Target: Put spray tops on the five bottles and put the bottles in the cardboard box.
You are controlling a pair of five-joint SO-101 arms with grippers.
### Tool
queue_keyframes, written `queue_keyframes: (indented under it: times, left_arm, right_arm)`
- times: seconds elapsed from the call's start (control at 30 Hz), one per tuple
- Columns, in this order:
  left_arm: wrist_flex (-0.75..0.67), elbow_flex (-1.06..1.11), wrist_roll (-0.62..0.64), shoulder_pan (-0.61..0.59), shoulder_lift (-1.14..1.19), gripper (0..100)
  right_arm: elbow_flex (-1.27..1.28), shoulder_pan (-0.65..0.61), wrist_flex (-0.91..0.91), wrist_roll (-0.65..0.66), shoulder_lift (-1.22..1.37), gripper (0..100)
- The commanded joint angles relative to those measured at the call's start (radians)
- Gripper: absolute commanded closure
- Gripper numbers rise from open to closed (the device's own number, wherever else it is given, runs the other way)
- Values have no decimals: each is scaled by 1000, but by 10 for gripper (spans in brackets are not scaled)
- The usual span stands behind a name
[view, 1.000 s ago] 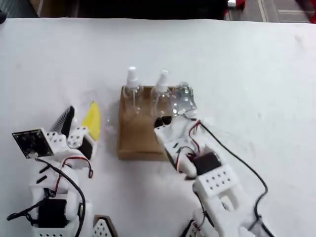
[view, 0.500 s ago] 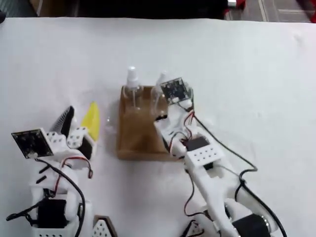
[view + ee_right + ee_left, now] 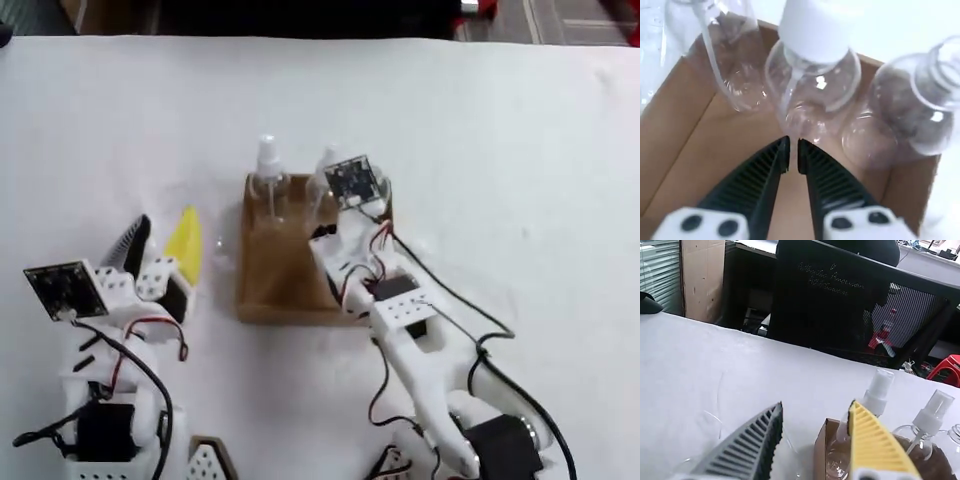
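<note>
The shallow cardboard box point(image 3: 278, 272) lies mid-table. Two clear bottles with white spray tops point(image 3: 268, 165) point(image 3: 326, 168) stand along its far wall. In the right wrist view a third bottle point(image 3: 912, 107) with a bare threaded neck stands in the box's corner beside a capped bottle point(image 3: 815, 55). My right gripper point(image 3: 793, 145) hangs over the box floor just in front of them, shut on nothing. My right arm point(image 3: 390, 300) leans over the box's right side. My left gripper point(image 3: 163, 235) rests left of the box, open and empty, its grey finger point(image 3: 747, 445) and yellow finger point(image 3: 875, 445) wide apart.
White table point(image 3: 500, 150) stretches free to the right and far side. A dark chair point(image 3: 840, 300) and a tall carton point(image 3: 702, 275) stand beyond the far edge. A small brown piece point(image 3: 210, 455) lies at the near edge between the arms.
My right arm's wrist swung up and forward over the box's far right corner, now covering the topless bottle in the high view. The left arm has kept still.
</note>
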Motion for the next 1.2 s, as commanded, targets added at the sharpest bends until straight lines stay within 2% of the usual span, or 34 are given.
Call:
queue_keyframes:
  times: [0.0,1.03,1.17]
  left_arm:
    - [-20,-3,5,-5,-10,797]
    - [-20,-3,5,-5,-10,797]
    - [-20,-3,5,-5,-10,797]
  right_arm:
    - [-49,5,-61,3,24,983]
    - [-49,2,-94,3,42,983]
    - [-103,4,-85,3,111,983]
